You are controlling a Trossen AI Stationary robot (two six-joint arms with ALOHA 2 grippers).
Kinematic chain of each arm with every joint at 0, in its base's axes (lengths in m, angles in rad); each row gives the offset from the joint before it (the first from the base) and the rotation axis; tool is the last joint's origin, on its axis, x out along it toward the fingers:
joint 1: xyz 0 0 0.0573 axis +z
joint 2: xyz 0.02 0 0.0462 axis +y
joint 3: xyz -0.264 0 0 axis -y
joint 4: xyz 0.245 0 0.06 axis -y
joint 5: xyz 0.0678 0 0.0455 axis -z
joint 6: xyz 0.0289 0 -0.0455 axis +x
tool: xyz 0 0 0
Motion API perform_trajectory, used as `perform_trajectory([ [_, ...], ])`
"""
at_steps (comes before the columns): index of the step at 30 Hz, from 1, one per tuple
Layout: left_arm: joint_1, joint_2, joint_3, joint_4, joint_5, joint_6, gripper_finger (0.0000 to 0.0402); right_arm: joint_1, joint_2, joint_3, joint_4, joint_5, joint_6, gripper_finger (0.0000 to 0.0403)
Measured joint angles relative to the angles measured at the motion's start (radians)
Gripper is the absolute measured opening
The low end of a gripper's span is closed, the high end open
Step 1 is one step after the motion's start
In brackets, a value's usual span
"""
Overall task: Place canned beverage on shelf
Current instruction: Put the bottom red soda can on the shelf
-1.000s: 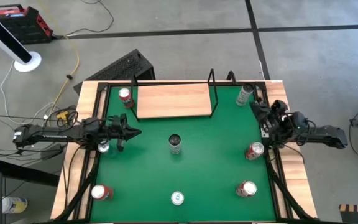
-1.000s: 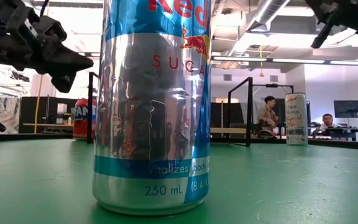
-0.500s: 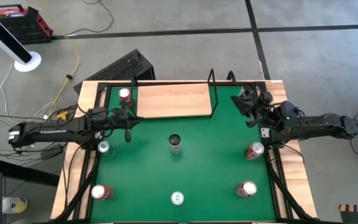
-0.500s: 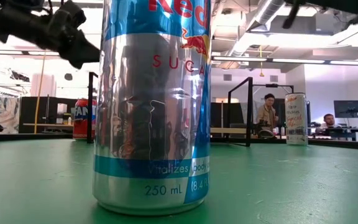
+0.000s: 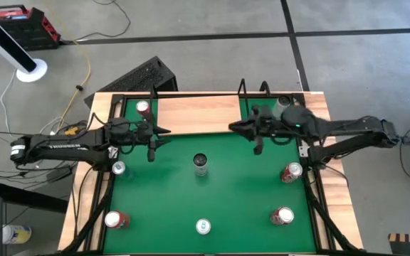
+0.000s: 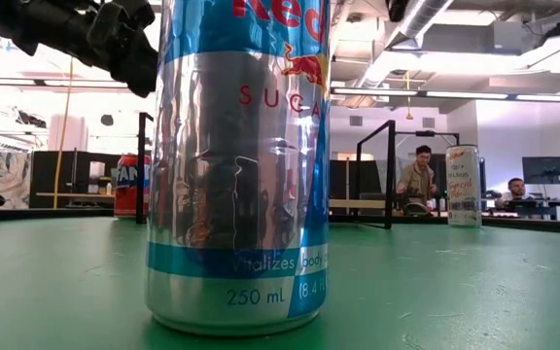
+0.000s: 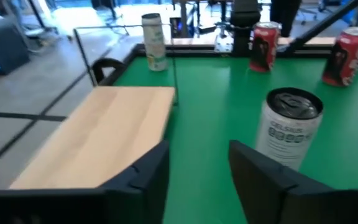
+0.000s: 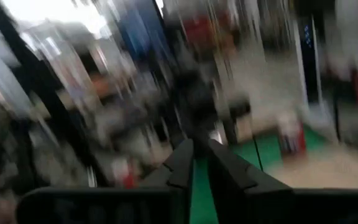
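Only overhead, both grippers point(image 5: 164, 131) point(image 5: 235, 127) beside shelf point(image 5: 198, 114)

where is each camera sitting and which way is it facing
High: above the table, looking straight down on the shelf; both arms show, left gripper and right gripper.
Low: at mat height, level across the table, blue-silver can close up; one arm shows at top left.
Left wrist: past its open fingers over the shelf toward the dark-topped can.
Right wrist: motion-blurred; its fingers stand close together.
High and left wrist share shelf and dark-topped can.

An open-plan lab — seated people point(image 6: 419, 175), monitors point(image 6: 546, 171), ceiling strip lights point(image 6: 426, 94).
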Motion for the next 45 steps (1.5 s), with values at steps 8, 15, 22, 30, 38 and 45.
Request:
perform_trajectory([
  [8, -0.070, 0.006, 0.000, 0.055, -0.081, 0.029, 0.0267, 0.122, 0.174, 0.466, -1.029, -0.011, 0.259, 0.0162],
  [15, -0.081, 0.042, 0.000, 0.054, -0.185, 0.038, 0.0297, 0.253, 0.245, 0.589, -1.506, -0.002, 0.676, 0.0204],
  [22, -0.082, 0.097, 0.000, 0.066, -0.183, 0.034, 0.0297, 0.429, 0.257, 0.531, -1.544, -0.023, 1.135, 0.0214],
  [30, -0.082, 0.135, 0.000, 0.067, -0.130, 0.021, 0.0297, 0.670, 0.322, 0.531, -1.481, -0.077, 1.553, 0.0215],
  [38, -0.082, 0.138, 0.000, 0.066, -0.134, 0.027, 0.0297, 0.827, 0.443, 0.531, -1.463, -0.149, 1.773, 0.0225],
  [45, -0.082, 0.138, 0.000, 0.065, -0.135, 0.027, 0.0297, 0.848, 0.490, 0.531, -1.442, -0.188, 1.763, 0.0283],
])
